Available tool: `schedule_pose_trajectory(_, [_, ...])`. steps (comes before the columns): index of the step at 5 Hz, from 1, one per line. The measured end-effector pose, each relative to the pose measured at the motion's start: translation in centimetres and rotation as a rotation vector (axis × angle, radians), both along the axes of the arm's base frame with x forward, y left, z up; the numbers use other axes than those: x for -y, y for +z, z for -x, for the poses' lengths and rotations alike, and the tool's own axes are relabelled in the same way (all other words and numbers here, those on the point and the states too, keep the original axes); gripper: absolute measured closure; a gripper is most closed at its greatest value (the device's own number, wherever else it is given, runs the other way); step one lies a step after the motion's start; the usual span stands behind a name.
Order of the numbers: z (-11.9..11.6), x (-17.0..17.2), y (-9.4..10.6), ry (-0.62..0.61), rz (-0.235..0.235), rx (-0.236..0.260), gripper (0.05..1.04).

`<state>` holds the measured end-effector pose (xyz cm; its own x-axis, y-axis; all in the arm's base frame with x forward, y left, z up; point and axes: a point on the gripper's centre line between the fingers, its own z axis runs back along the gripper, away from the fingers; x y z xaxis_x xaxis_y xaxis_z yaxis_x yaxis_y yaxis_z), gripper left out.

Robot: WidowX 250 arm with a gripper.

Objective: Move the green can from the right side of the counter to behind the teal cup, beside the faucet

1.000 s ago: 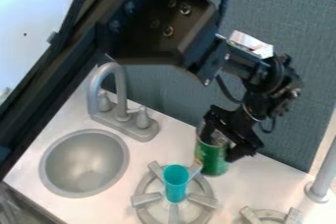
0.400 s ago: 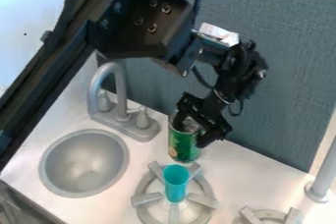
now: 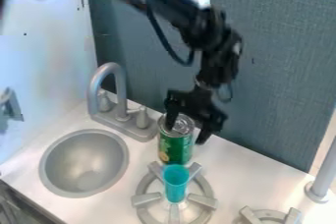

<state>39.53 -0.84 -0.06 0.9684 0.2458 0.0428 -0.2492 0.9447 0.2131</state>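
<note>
Hanging over the rear counter (image 3: 236,174), claw (image 3: 186,133) points down, fingers spread at the green can's (image 3: 175,149) top. Sink-side finger (image 3: 171,120) overlaps the lid in view; other finger (image 3: 203,135) sits just outside the rim, away from the sink (image 3: 82,156). Key relation: can is right below the claw, biased to the sink side, long axis upright, roughly in line with the downward fingers. Can't tell if either finger touches metal. Past the can, toward the camera: teal cup (image 3: 176,181), upright, mid-burner (image 3: 146,199), very near the can's base. Faucet (image 3: 121,93) stands sinkward of the can, apart from the claw.
</note>
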Motion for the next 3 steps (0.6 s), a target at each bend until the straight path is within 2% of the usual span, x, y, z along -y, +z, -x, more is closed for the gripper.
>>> schedule_pose_trajectory(1, [1.3, 0.8, 2.4, -0.001, 0.051, 0.115, 0.083])
schedule_pose_trajectory(2, [4.0, 2.5, 1.9, -0.053, 0.079, 0.078, 0.083])
schedule_pose_trajectory(3, [6.8, 4.3, 0.6, -0.168, 0.112, -0.013, 0.083])
